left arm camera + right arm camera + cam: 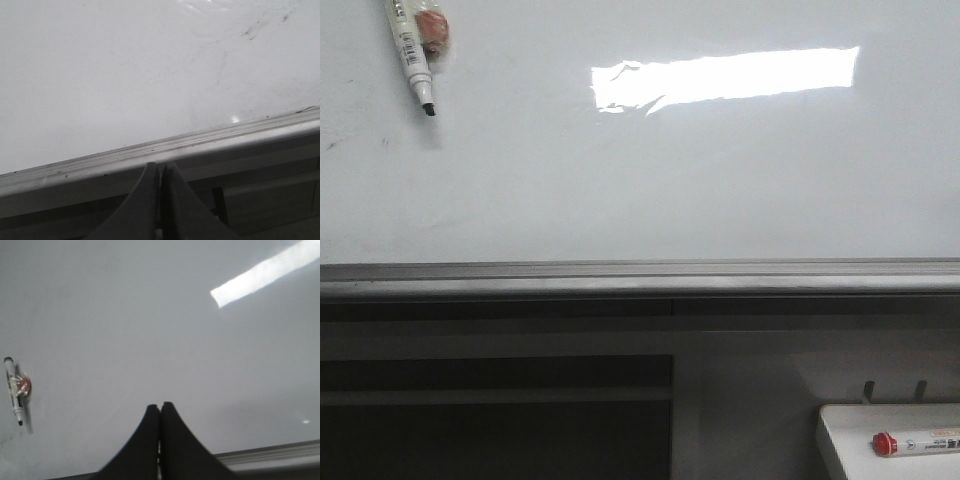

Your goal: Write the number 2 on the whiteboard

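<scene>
You've got one whiteboard [620,200] filling the front view, no 2 on it yet. Two markers — one uncapped [413,50] stuck at its upper left, one red-capped [920,442] in the tray [840,440]. Left gripper [161,200] and right gripper [160,440] — both pressed closed, holding nothing.

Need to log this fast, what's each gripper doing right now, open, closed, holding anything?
Left gripper: closed, holding nothing, near the glossy white whiteboard's grey rail.
Right gripper: closed, holding nothing.
</scene>
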